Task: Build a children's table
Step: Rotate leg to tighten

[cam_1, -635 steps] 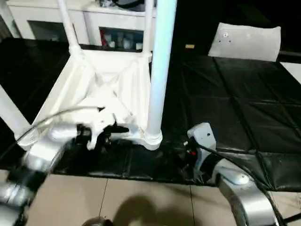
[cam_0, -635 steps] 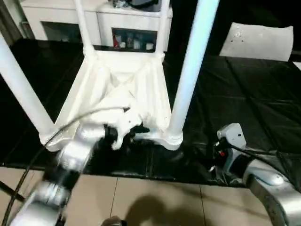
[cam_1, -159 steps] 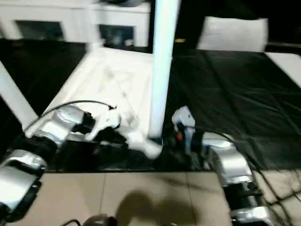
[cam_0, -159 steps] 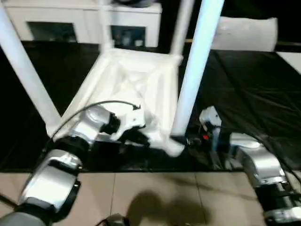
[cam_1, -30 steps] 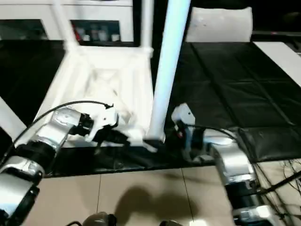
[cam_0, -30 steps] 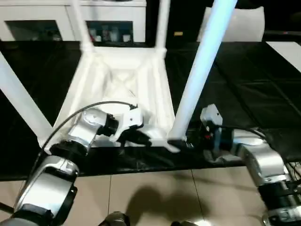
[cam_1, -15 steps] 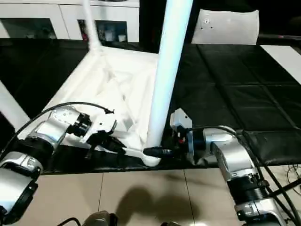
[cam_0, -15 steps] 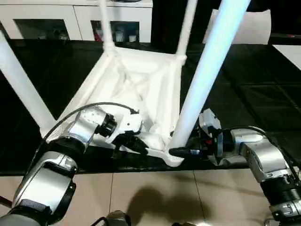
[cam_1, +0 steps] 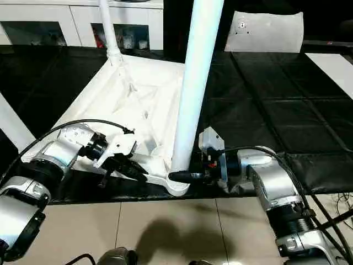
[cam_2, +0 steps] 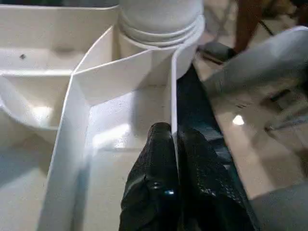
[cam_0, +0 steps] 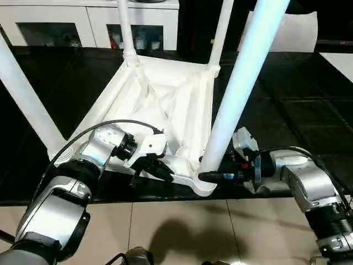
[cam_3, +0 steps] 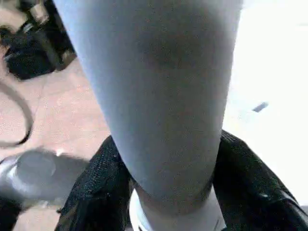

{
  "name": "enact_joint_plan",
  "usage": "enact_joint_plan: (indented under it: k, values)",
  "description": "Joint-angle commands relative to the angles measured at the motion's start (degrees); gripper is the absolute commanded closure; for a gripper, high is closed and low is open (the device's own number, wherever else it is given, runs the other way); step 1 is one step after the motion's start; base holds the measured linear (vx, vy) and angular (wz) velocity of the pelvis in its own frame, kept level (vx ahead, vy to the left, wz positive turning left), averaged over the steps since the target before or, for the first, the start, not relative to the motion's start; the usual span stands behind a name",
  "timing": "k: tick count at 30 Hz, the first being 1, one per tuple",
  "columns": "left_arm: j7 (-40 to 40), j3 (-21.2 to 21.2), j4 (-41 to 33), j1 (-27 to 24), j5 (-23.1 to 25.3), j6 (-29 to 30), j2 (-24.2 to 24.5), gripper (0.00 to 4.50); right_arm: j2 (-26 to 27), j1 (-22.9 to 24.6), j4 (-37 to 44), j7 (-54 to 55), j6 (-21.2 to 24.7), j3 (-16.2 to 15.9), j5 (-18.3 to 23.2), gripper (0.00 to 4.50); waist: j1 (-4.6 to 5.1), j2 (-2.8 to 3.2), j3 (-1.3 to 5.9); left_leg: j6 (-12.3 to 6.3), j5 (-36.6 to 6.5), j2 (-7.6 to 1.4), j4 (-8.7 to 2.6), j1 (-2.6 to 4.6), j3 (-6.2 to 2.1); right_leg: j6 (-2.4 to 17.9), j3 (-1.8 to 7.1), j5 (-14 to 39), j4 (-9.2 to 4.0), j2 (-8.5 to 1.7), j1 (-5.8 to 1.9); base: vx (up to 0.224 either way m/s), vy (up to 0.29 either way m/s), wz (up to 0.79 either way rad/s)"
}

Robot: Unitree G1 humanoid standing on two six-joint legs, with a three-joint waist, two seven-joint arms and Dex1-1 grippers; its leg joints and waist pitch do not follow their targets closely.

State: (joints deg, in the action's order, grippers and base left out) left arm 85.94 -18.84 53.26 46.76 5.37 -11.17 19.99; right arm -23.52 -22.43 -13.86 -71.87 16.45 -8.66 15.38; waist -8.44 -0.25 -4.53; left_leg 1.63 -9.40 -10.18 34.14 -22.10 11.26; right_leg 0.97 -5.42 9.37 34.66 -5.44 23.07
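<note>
While left pincer [cam_2: 174,159] pinches tabletop rim [cam_2: 174,86], right pincer [cam_3: 166,183] clasps leg [cam_3: 159,86].

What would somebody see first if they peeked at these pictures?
A white tabletop lying upside down on the black mat, with its legs sticking up; the near right leg looks biggest. At that leg's bottom, the right tool has a finger on each side of it. The left tool is pinched on the tabletop's near rim.
</note>
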Motion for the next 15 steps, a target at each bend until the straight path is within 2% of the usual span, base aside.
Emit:
enact_joint_plan:
  k: [1,3,4,5,6,7,8,9,10,11,12,13,14,15]
  values:
    - [-7.7,2.0,-1.0,2.0,-0.6,3.6,-3.5,4.50,3.2,0.8,0.8,6.6,2.6,-0.1,0.2,2.51,0.60,-0.48,4.62,-1.14,-13.4,-3.77,-4.09,1.65,-1.52,12.4,3.31,16.6,-4.18,-4.63,-2.49,0.000,0.000,0.00]
    - [-10.3,2.9,-1.3,2.1,-1.1,5.4,-4.7,4.50,4.7,1.0,0.1,10.0,2.6,0.1,-0.8,2.51,1.12,-0.58,4.36,0.34,-16.0,-3.67,-4.26,1.61,-1.80,10.8,3.31,22.1,-4.75,-4.93,-2.51,0.000,0.000,0.00]
    - [-13.3,3.7,-2.0,2.0,-1.6,7.5,-6.3,4.50,6.7,1.2,-0.6,14.3,2.7,0.4,-2.0,2.51,1.36,-0.59,4.21,0.81,-16.2,-3.70,-4.37,1.50,-1.89,10.5,3.34,22.7,-4.70,-4.87,-2.46,0.000,0.000,0.00]
    - [-13.5,3.8,-2.0,2.0,-1.6,7.6,-6.4,4.50,6.9,1.2,-0.6,14.6,2.7,0.4,-2.1,2.51,1.63,-0.56,4.18,1.33,-17.9,-3.53,-4.38,1.89,-1.99,9.9,3.19,25.2,-5.19,-4.87,-2.14,0.000,0.000,0.00]
    - [-17.0,4.4,-2.7,1.9,-1.8,9.6,-8.1,4.50,9.3,1.2,-1.3,19.2,3.3,0.8,-3.1,2.51,2.00,-0.66,4.11,1.57,-18.2,-3.51,-4.45,1.77,-2.07,9.7,3.18,25.8,-5.21,-4.90,-2.27,0.000,0.000,0.00]
    - [-17.0,4.4,-2.7,1.9,-1.8,9.6,-8.1,4.50,9.3,1.2,-1.3,19.2,3.3,0.8,-3.1,2.51,2.58,-0.63,4.06,1.68,-19.0,-3.38,-4.47,1.70,-2.22,9.2,3.05,27.1,-5.47,-4.89,-2.29,0.000,0.000,0.00]
    - [-22.0,5.1,-3.3,2.0,-1.6,11.7,-10.5,4.50,12.7,0.9,-2.0,25.4,4.1,1.2,-4.4,2.52,3.02,-0.72,4.02,1.22,-19.4,-3.27,-4.38,1.71,-2.19,8.7,3.05,27.9,-5.76,-4.81,-2.28,0.000,0.000,0.00]
    - [-25.0,5.4,-3.5,2.0,-1.4,12.8,-12.0,4.50,14.8,0.5,-2.5,29.0,4.5,1.4,-5.2,2.52,3.43,-0.59,3.97,1.34,-19.5,-3.30,-4.36,1.81,-2.17,8.9,3.15,27.7,-5.73,-4.76,-1.95,0.000,0.000,0.00]
    - [-26.8,5.6,-3.7,2.1,-1.3,13.6,-12.9,4.50,16.1,0.3,-2.8,31.3,4.8,1.5,-5.7,2.52,3.80,-0.72,3.83,1.37,-19.7,-3.22,-4.40,1.62,-2.17,8.8,3.11,28.2,-5.81,-4.70,-1.99,0.000,0.000,0.00]
    - [-26.8,5.6,-3.7,2.1,-1.3,13.6,-12.9,4.50,16.1,0.3,-2.8,31.3,4.8,1.5,-5.7,2.53,4.04,-0.76,3.92,1.42,-20.0,-3.00,-4.33,1.65,-2.34,8.2,2.81,29.9,-6.02,-4.75,-2.14,0.000,0.000,0.00]
    - [-33.9,6.4,-4.2,2.3,-0.7,16.0,-16.2,4.50,21.6,-1.1,-4.0,41.2,5.8,3.1,-7.2,2.53,4.16,-0.84,3.89,1.12,-20.0,-2.92,-4.31,1.66,-2.31,7.6,2.80,30.7,-6.26,-4.71,-2.18,0.000,0.000,0.00]
    - [-34.3,6.4,-4.3,2.4,-0.7,16.2,-16.3,4.50,21.9,-1.2,-4.1,41.8,5.9,3.2,-7.3,2.53,4.31,-0.73,3.77,1.28,-19.8,-3.07,-4.37,1.70,-2.29,7.5,2.98,30.7,-6.22,-4.73,-1.97,0.000,0.000,0.00]
    - [-36.8,6.6,-4.7,2.4,-0.3,17.2,-17.6,4.50,24.4,-2.2,-4.2,45.7,6.6,4.2,-7.4,2.53,4.97,-0.74,3.75,1.75,-21.7,-2.95,-4.33,2.07,-2.48,7.1,2.69,32.7,-6.52,-4.61,-1.68,0.000,0.000,0.00]
    - [-38.1,6.5,-5.3,2.2,0.1,17.9,-18.3,4.50,25.8,-2.7,-4.0,47.6,6.7,4.4,-7.6,2.53,5.05,-0.66,3.82,1.67,-21.6,-2.87,-4.32,2.09,-2.51,6.9,2.65,33.0,-6.64,-4.67,-1.69,0.000,0.000,0.00]
